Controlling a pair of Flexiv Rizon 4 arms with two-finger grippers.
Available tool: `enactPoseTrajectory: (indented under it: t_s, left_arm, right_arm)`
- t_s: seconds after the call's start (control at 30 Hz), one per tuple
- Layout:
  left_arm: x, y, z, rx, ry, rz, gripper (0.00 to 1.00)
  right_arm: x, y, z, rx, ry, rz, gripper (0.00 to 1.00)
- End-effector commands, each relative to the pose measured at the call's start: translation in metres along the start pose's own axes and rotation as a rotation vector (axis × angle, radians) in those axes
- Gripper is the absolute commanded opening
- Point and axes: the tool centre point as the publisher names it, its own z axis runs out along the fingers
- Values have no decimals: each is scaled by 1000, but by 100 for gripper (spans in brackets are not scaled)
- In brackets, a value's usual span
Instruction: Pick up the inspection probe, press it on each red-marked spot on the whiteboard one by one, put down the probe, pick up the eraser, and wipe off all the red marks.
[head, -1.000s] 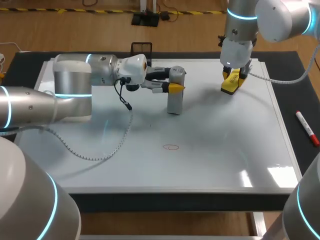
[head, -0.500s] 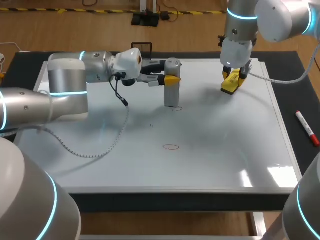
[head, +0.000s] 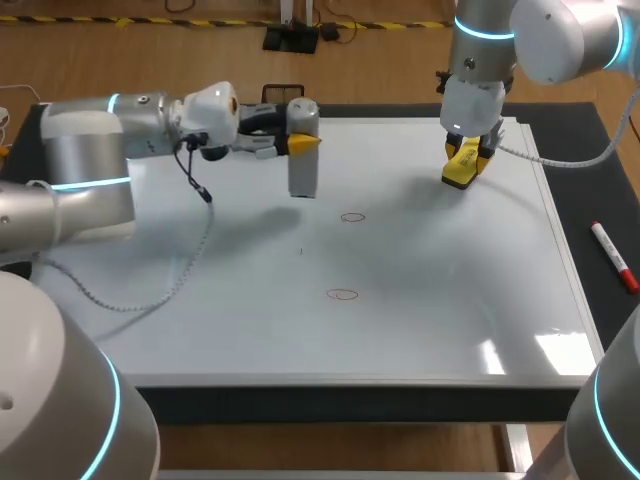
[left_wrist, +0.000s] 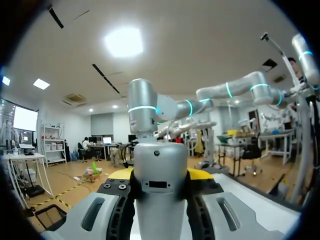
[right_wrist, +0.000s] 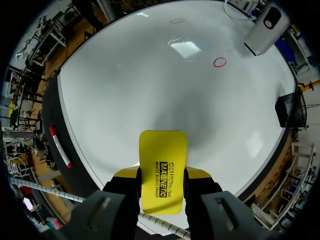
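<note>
My left gripper (head: 300, 142) is shut on the grey inspection probe (head: 303, 148), held upright above the far left part of the whiteboard (head: 200, 300). In the left wrist view the probe (left_wrist: 160, 195) stands between the fingers. Two red circles are drawn on the board, one (head: 352, 216) near the middle and another (head: 343, 294) nearer the front; both also show in the right wrist view (right_wrist: 219, 62) (right_wrist: 177, 20). My right gripper (head: 465, 162) is shut on the yellow eraser (head: 462, 168) at the board's far right; in its wrist view the eraser (right_wrist: 162, 170) sits between the fingers.
A red marker (head: 613, 256) lies on the black mat to the right of the whiteboard. A small black mesh holder (head: 282, 96) stands at the board's far edge. The left arm's cable (head: 160, 290) hangs over the board's left half.
The left arm has lifted the probe off the upper red circle and carried it left and toward the far edge. The right arm has kept still with the eraser.
</note>
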Motion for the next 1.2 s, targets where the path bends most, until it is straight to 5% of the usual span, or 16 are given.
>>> enactPoseTrajectory:
  t_s: [0.03,0.7,1.2]
  left_arm:
    - [5,-16,-20,-17,-29,11,0]
    - [-10,-36,-107,13,-121,8,0]
    - [-17,-34,-133,24,-139,-8,0]
  right_arm:
    - [0,-1,-1,2,3,-2,0]
    - [0,-1,-1,2,3,-2,0]
    - [0,-1,-1,2,3,-2,0]
